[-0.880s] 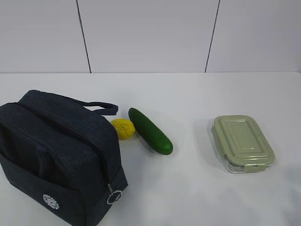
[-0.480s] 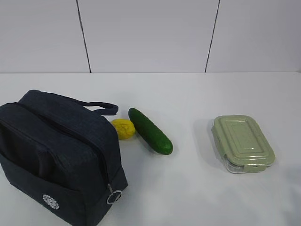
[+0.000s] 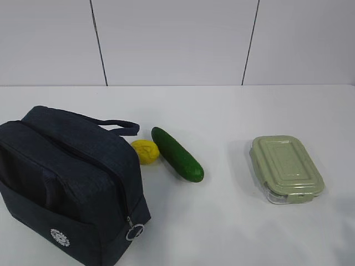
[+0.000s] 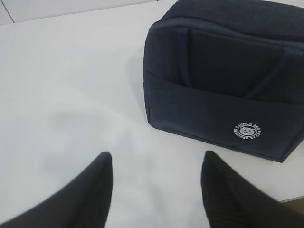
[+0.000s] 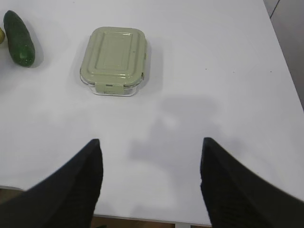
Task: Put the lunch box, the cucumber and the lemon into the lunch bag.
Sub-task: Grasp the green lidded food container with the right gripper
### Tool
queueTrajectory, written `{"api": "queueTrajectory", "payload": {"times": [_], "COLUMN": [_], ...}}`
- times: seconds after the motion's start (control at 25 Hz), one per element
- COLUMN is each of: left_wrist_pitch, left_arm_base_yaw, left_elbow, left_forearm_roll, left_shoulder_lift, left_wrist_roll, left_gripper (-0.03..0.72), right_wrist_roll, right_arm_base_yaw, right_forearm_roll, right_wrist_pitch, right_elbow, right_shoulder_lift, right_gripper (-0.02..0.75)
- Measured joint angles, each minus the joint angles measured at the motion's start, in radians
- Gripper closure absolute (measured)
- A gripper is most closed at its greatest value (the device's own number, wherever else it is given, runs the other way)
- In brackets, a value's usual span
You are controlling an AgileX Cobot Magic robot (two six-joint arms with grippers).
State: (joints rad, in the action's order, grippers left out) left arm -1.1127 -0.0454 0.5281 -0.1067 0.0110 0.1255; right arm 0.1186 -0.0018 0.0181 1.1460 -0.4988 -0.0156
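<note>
The dark navy lunch bag stands zipped shut at the front left, ring pull at its near corner; it also shows in the left wrist view. The yellow lemon lies just right of the bag, touching the dark green cucumber. The lunch box with its sage-green lid sits at the right. My left gripper is open and empty above bare table, short of the bag. My right gripper is open and empty, short of the lunch box; the cucumber lies far left.
The white table runs back to a panelled white wall. In the right wrist view the table's near edge lies just under the fingers and its right edge is close. Neither arm shows in the exterior view.
</note>
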Motion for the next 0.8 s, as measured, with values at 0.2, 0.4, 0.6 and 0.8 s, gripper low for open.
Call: {"api": "queueTrajectory", "payload": {"times": [0.2,0.4,0.6,0.8], "left_wrist_pitch": [0.0,0.0,0.0,0.0], "left_arm_base_yaw": [0.0,0.0,0.0,0.0], "left_elbow": [0.0,0.0,0.0,0.0], "left_forearm_roll": [0.0,0.0,0.0,0.0], "left_shoulder_lift": [0.0,0.0,0.0,0.0], "left_wrist_roll": [0.0,0.0,0.0,0.0], "left_gripper": [0.256,0.256,0.256,0.256], "right_wrist_roll": [0.0,-0.002,-0.046,-0.094], "right_arm_base_yaw": [0.0,0.0,0.0,0.002], "right_forearm_roll": [0.0,0.0,0.011,0.019], "right_wrist_pitch": [0.0,0.0,0.004,0.009], "right_elbow": [0.0,0.0,-0.002,-0.035], "right_shoulder_lift": [0.0,0.0,0.0,0.044], "right_gripper": [0.243,0.243,0.243,0.243]}}
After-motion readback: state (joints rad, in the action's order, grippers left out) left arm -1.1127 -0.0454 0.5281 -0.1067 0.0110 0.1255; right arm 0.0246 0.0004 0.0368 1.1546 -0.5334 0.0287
